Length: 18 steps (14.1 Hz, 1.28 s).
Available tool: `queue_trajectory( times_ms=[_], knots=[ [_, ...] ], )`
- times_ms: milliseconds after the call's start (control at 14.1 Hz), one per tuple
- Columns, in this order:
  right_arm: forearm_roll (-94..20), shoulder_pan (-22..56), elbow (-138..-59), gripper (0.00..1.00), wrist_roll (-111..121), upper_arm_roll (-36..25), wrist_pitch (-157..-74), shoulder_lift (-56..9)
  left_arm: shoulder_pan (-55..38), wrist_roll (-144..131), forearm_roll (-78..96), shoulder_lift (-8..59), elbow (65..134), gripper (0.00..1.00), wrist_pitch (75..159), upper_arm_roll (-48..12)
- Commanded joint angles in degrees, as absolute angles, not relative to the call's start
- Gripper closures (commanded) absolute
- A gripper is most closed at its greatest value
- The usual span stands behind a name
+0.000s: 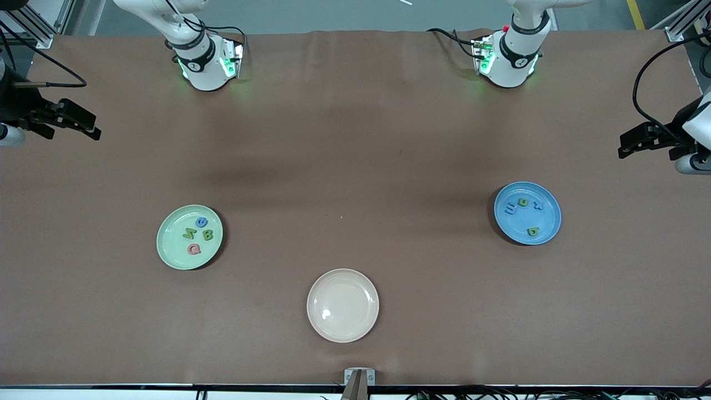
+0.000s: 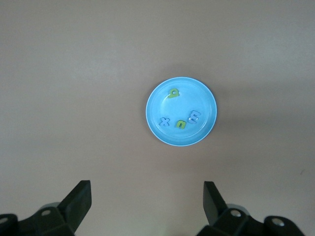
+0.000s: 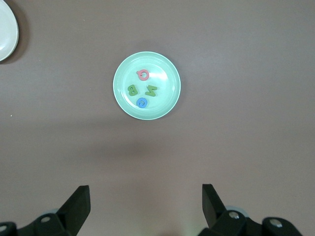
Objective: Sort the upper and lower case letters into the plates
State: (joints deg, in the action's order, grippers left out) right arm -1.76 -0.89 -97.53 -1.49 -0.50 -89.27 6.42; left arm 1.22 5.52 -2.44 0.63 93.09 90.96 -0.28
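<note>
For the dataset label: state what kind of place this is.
Probably a robotics lab bench. Two arm bases are bolted to a brown-covered table, aluminium framing stands at its corners, and cables run along the edges. A mint green plate and a sky blue plate hold foam letters.

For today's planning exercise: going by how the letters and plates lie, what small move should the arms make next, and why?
Probably none beyond waiting. The mint green plate holds four letters, the sky blue plate four more, and the cream plate is bare. The left gripper and right gripper hang open at the table's ends.
</note>
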Motion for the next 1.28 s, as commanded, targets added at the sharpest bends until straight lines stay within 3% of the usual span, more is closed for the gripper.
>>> queue_trajectory(
  times_ms=[0, 639, 1207],
  knots=[
    [-2.55, -1.41, -99.40, 0.00, -0.97, -0.09, -90.17, 8.17, -1.32, 5.19, -1.41, -1.49, 95.01, 0.00, 92.90, 1.93],
    [-1.41, -1.41, -99.23, 0.00, 0.44, 0.00, -90.26, 8.17, -2.37, 4.92, -1.32, -3.34, 95.63, 0.00, 94.04, 3.69],
    [-1.41, -1.76, -99.23, 0.00, 3.16, -0.26, -89.65, 8.09, -1.76, -0.53, 1.74, -3.60, 89.57, 0.00, 88.87, 0.61]
  ],
)
